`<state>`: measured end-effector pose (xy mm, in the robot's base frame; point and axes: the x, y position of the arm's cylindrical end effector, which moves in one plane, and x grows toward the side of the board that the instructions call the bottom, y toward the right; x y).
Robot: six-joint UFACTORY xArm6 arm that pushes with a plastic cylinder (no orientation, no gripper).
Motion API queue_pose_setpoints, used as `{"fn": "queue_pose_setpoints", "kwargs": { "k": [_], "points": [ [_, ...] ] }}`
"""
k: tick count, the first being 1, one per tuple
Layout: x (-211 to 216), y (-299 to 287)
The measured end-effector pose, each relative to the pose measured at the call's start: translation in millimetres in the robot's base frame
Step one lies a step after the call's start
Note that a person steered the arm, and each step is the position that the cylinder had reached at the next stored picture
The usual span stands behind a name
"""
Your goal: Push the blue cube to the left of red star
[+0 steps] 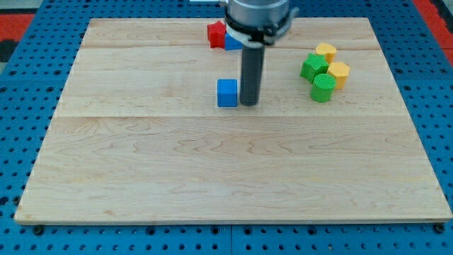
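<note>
The blue cube [227,93] sits near the middle of the wooden board, a little above centre. My tip [248,103] stands just to the cube's right, close to its right face or touching it. The red star [216,33] lies near the board's top edge, above the cube and slightly to the left. A second blue block [232,42] sits against the red star's right side, partly hidden behind my arm.
Two green blocks [313,67] [323,88] and two yellow blocks [325,52] [339,73] cluster at the board's upper right. The wooden board [141,163] lies on a blue perforated table.
</note>
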<state>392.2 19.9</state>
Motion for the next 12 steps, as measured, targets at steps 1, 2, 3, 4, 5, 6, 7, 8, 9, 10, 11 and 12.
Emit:
{"fn": "queue_pose_setpoints", "kwargs": {
  "k": [1, 2, 3, 4, 5, 6, 7, 8, 9, 10, 11, 12],
  "points": [
    [6.3, -29.5],
    [38.7, -30.9],
    [30.4, -85.3],
    [-11.4, -87.8],
    [-51.1, -87.7],
    [-31.2, -81.7],
    [28.9, -68.4],
    [26.4, -40.6],
    [-48.2, -44.8],
    [-88.6, -47.2],
    [-90.8, -43.5],
    [-90.8, -42.6]
  ]
}}
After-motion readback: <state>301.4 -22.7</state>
